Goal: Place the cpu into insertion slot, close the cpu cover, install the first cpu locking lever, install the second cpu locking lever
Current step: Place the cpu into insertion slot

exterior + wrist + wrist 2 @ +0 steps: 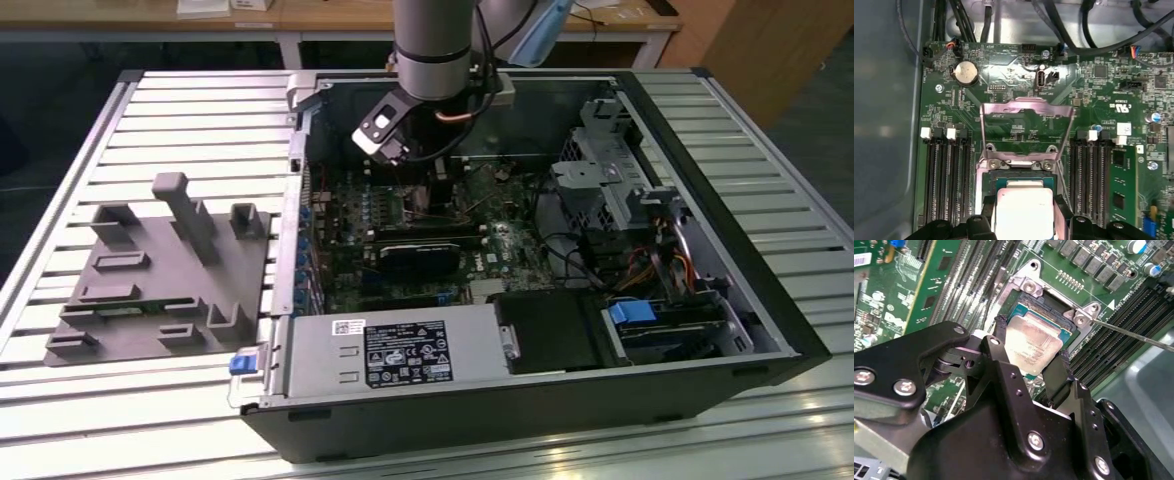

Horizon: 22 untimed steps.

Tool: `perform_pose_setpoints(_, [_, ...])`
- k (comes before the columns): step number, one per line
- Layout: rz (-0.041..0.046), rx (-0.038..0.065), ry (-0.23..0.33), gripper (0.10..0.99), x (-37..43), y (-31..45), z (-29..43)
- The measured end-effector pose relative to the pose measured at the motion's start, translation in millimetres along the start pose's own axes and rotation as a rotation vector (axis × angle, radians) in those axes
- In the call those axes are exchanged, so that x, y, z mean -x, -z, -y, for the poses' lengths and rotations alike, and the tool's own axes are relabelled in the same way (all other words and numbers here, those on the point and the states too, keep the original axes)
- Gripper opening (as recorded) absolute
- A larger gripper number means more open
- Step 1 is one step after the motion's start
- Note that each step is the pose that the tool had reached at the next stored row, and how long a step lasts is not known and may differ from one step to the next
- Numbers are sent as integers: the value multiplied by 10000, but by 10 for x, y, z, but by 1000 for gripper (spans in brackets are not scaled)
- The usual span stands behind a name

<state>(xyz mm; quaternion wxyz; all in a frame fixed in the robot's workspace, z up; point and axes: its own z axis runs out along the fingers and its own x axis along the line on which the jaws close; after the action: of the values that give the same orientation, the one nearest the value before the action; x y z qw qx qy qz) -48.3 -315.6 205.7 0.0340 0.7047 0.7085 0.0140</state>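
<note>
Clamped wide on the chip [1031, 345] with the claw [1033, 340], gripping two opposite edges between black fingers [1000, 335]. Held right at the socket [1051, 304] on the green board [934, 125]; cannot tell whether seated or just above it, with one edge hidden behind the claw's body. Cut off at the picture's border in the first wrist view, near the hinge of the cover [1026, 106] standing open. Faint print on the chip's top, not made out. Sunk deep in the computer case [627, 405] in the exterior view, beyond a silver box [320, 355] bearing a black label [407, 355] of white print
</note>
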Motion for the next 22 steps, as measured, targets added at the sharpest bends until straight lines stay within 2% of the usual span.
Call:
perform_pose_setpoints(5, [2, -2, -24, 541, -11, -47, 4])
perform_pose_setpoints(22, [17, -7, -224, 541, -12, -116, 9])
